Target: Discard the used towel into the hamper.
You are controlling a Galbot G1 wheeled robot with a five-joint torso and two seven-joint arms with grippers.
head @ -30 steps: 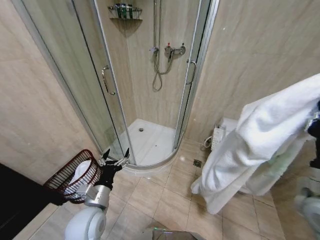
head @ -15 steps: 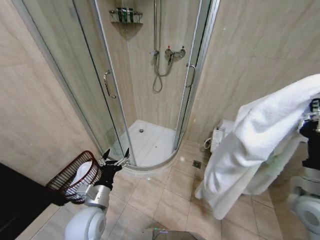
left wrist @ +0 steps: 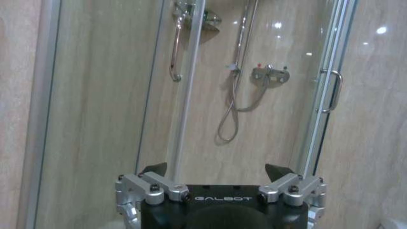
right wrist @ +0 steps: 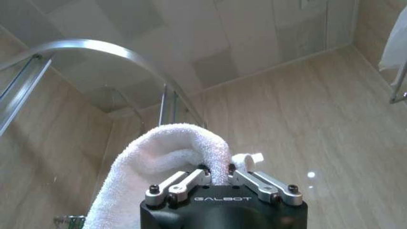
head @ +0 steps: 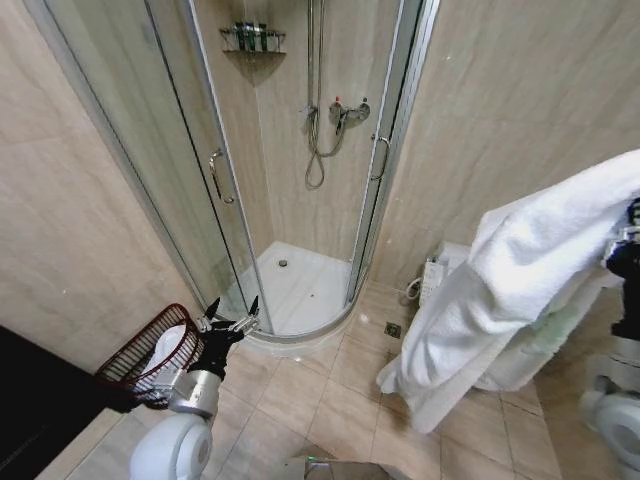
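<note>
While the right gripper (right wrist: 218, 172) holds the towel (head: 520, 280) in closed jaws at far right, the hamper (head: 150, 352) waits at left, beside the open-jawed left gripper (head: 232, 312); dropping it remains.

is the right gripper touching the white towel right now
Touching. In the right wrist view the right gripper has its fingers closed on a fold of the towel, terry cloth pinched between them. The head view shows the towel draped from that arm.

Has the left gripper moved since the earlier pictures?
No. The left gripper sits at the same spot in the air in front of the shower, beside the hamper, with its jaws open.
</note>
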